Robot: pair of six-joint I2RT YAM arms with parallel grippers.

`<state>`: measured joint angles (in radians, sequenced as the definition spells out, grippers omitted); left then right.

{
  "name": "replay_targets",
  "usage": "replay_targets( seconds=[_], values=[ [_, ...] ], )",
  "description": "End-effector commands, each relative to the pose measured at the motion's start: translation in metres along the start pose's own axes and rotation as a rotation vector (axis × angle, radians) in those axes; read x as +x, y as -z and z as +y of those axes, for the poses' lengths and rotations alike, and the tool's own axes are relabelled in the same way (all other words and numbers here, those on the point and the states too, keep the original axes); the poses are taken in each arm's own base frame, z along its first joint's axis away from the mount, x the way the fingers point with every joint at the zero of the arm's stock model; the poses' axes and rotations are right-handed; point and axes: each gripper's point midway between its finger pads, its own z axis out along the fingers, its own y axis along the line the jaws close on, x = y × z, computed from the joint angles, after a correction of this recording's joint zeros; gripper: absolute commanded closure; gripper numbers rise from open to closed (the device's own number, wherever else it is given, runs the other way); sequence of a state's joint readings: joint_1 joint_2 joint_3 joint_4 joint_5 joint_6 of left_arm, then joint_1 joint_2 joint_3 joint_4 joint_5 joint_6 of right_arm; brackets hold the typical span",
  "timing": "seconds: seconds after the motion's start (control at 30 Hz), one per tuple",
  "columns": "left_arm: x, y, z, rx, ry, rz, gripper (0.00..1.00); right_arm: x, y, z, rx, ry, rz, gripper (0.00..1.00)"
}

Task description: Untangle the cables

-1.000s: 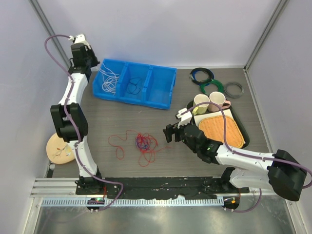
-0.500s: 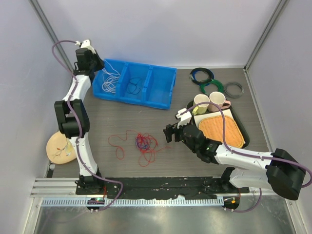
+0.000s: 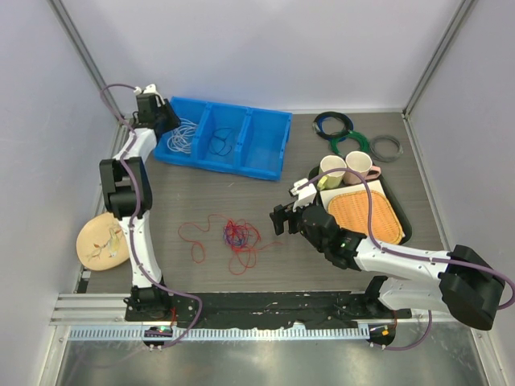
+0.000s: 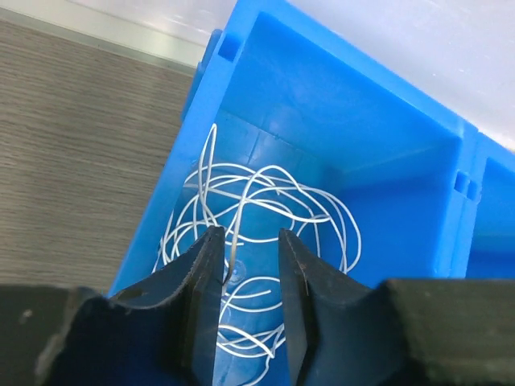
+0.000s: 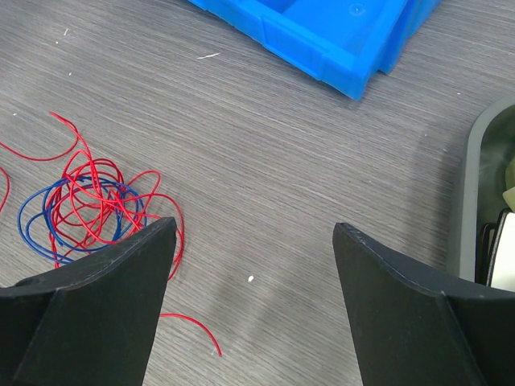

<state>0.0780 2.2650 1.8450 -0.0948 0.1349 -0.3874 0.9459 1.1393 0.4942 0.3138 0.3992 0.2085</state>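
A white cable lies in loose loops in the left compartment of the blue bin. My left gripper hangs over that compartment. In the left wrist view its jaws stand a little apart above the white cable, and one strand rises along the inner face of the left finger. A red and dark blue tangle lies on the table. My right gripper is open wide and empty just right of the tangle. A thin dark cable lies in the bin's middle compartment.
A dark tray at the right holds two mugs and an orange mat. Coiled green, black and grey rings lie behind it. A pale round disc sits at the left edge. The bin wall shows in the left wrist view.
My left gripper has swung right and down to the bin's left end. The white cable, earlier drawn up toward it, now lies lower in the compartment. The right arm has not moved.
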Motion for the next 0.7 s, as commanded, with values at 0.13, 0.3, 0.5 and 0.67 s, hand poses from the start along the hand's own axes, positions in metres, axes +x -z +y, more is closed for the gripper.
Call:
replay_targets(
  seconds=[0.13, 0.3, 0.5, 0.67],
  values=[
    [-0.084, 0.060, -0.055, 0.095, -0.037, -0.186, 0.27, -0.016, -0.003, 0.000, 0.013, -0.020, -0.040, 0.16],
    [-0.106, 0.106, -0.084, 0.106, -0.056, -0.255, 0.00, -0.018, 0.001, 0.000, 0.008, -0.027, -0.042, 0.16],
    [-0.110, 0.188, -0.140, 0.146, -0.074, -0.311, 0.00, -0.021, 0.003, 0.011, -0.053, -0.031, -0.040, 0.15],
    [-0.046, 0.238, -0.156, 0.116, -0.009, -0.218, 0.00, -0.010, 0.000, 0.024, -0.111, -0.036, 0.021, 0.15]
  ],
)
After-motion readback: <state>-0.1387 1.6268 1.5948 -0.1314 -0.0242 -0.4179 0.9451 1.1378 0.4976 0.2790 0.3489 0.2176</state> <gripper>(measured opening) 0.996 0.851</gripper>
